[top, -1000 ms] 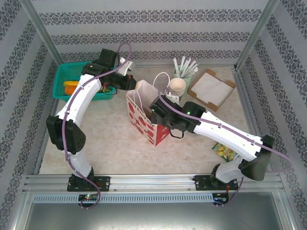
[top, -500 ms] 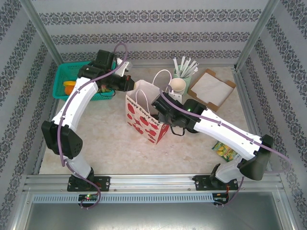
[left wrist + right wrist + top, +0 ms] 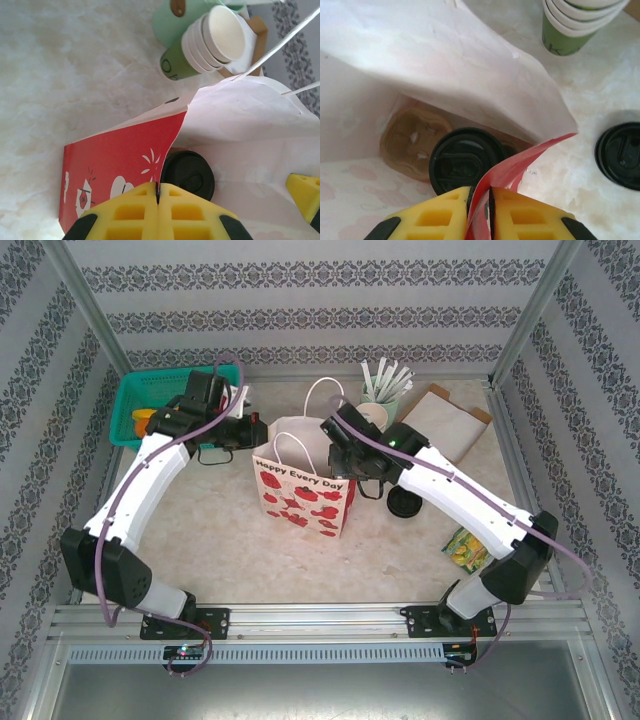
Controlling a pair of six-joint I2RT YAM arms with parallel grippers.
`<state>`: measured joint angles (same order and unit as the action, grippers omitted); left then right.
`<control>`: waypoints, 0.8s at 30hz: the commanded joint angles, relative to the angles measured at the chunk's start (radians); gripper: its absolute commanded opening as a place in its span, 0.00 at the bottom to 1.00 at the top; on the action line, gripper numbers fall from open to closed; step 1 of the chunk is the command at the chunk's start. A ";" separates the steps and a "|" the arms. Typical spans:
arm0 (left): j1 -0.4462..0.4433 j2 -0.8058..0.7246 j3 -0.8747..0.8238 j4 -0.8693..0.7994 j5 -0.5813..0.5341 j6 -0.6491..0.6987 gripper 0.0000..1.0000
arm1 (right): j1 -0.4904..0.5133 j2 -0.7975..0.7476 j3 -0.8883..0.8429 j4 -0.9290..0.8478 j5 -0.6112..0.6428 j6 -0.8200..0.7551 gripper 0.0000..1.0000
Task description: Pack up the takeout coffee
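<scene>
**Step in hand (judged):** hold the mouth of the white paper bag with red print (image 3: 300,502) spread, with the coffee already inside.

- The left gripper (image 3: 157,196) is pressed together on one red side edge of the bag. The right gripper (image 3: 480,197) pinches the opposite edge.
- The takeout coffee (image 3: 465,165) shows its round black plastic lid. It stands in the bag, lower centre of the right wrist view, in one hollow of a brown moulded-pulp carrier (image 3: 412,140).
- Grip paper only and pull evenly, with the bag upright. Too much spread risks a tear.
- Release one edge at a time.

**Writing:** "Happy Every Day" is printed on the bag front. The mark on the stack of green-walled paper cups (image 3: 200,50) is too partial to read.
</scene>
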<state>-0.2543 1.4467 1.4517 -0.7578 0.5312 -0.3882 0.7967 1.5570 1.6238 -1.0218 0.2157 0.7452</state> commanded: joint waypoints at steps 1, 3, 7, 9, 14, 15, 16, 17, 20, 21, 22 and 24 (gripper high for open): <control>-0.006 -0.084 -0.082 0.135 -0.114 -0.160 0.03 | -0.017 0.056 0.074 0.039 -0.047 -0.119 0.19; -0.005 -0.115 -0.125 0.152 -0.163 -0.185 0.05 | -0.021 0.089 0.107 0.051 -0.050 -0.154 0.19; -0.005 -0.133 -0.166 0.188 -0.156 -0.201 0.06 | -0.032 0.140 0.161 0.074 -0.037 -0.203 0.18; -0.006 -0.119 -0.163 0.191 -0.161 -0.183 0.06 | -0.042 0.150 0.166 0.098 -0.037 -0.219 0.18; -0.005 -0.080 -0.134 0.206 -0.179 -0.165 0.05 | -0.079 0.146 0.129 0.206 -0.066 -0.247 0.20; -0.005 -0.082 -0.138 0.219 -0.184 -0.168 0.06 | -0.090 0.149 0.128 0.216 -0.066 -0.256 0.20; -0.006 -0.088 -0.145 0.236 -0.183 -0.170 0.07 | -0.097 0.153 0.128 0.222 -0.065 -0.263 0.20; -0.005 -0.089 -0.148 0.244 -0.184 -0.170 0.08 | -0.106 0.157 0.131 0.223 -0.067 -0.269 0.20; -0.004 -0.078 -0.135 0.244 -0.185 -0.155 0.11 | -0.129 0.167 0.139 0.223 -0.087 -0.268 0.21; -0.003 -0.067 -0.122 0.235 -0.180 -0.146 0.12 | -0.134 0.167 0.138 0.225 -0.090 -0.269 0.21; -0.004 -0.053 -0.104 0.220 -0.171 -0.135 0.12 | -0.137 0.167 0.135 0.228 -0.091 -0.269 0.21; -0.004 -0.025 -0.076 0.202 -0.167 -0.125 0.12 | -0.139 0.166 0.127 0.236 -0.089 -0.269 0.22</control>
<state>-0.2543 1.3876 1.3262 -0.5571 0.3611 -0.5434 0.6579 1.7142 1.7561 -0.8173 0.1467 0.4934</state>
